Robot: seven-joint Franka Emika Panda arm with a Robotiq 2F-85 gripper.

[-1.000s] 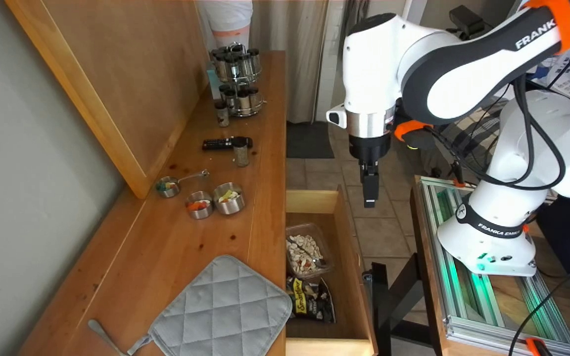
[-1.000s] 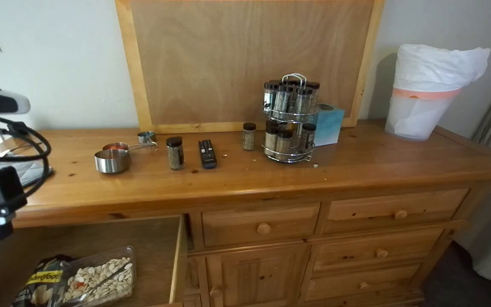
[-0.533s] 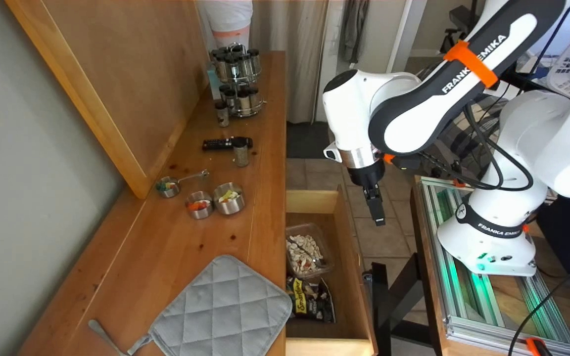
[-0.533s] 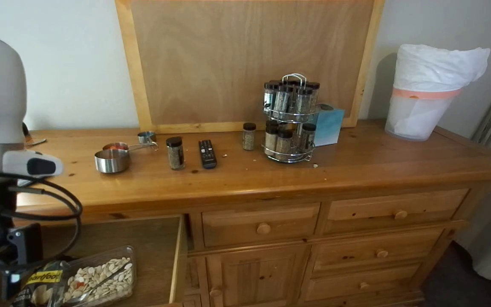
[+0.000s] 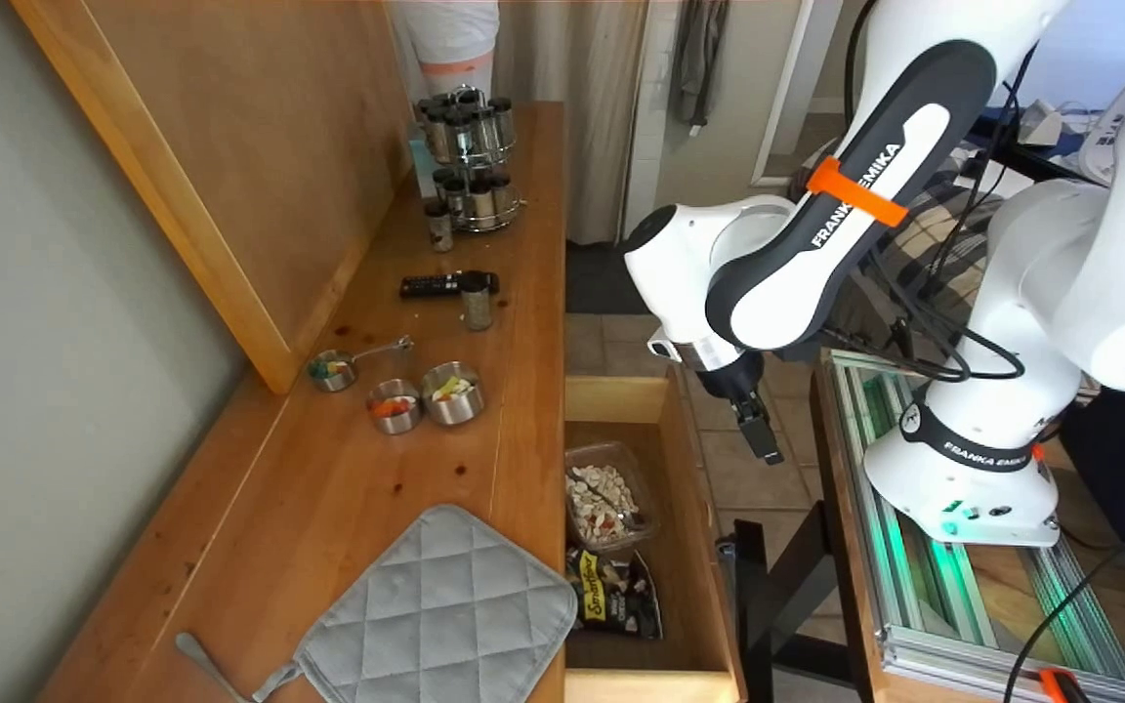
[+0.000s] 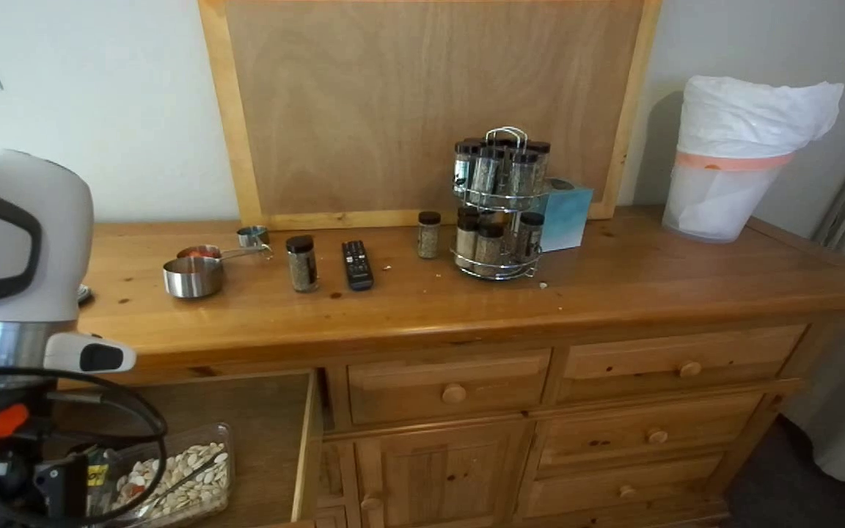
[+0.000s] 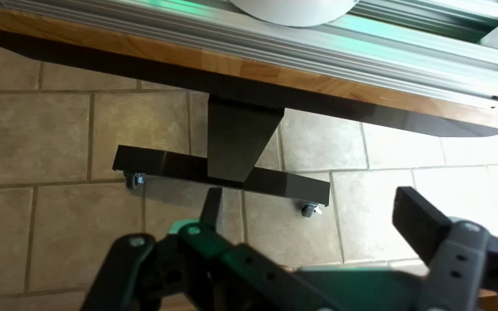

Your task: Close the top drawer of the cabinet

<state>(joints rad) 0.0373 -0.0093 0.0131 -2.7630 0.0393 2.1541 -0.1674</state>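
Note:
The top drawer (image 5: 614, 398) of the honey-brown cabinet (image 5: 523, 469) stands pulled out. Its side wall (image 6: 307, 447) shows in an exterior view. Inside lie a clear tub of pale pieces (image 5: 602, 503) and a dark bag with a yellow label (image 5: 621, 591). My gripper (image 5: 770, 455) is outside the drawer, past its front, over the floor and apart from it. It is tilted, fingertips towards the robot stand. In the wrist view the gripper (image 7: 309, 194) is open, with nothing between its fingers. The drawer is not recognisable in the wrist view.
The robot stand (image 5: 899, 640) with metal rails faces the cabinet. Its black leg (image 5: 753, 586) is close to the drawer front. A grey pot holder (image 5: 445, 605), metal cups (image 5: 452, 392), a remote (image 6: 357, 265) and a spice rack (image 6: 497, 209) are on the cabinet top.
The arm has come down and the gripper has tilted, its fingertips swinging lower and towards the robot stand. The drawer and its contents have not moved.

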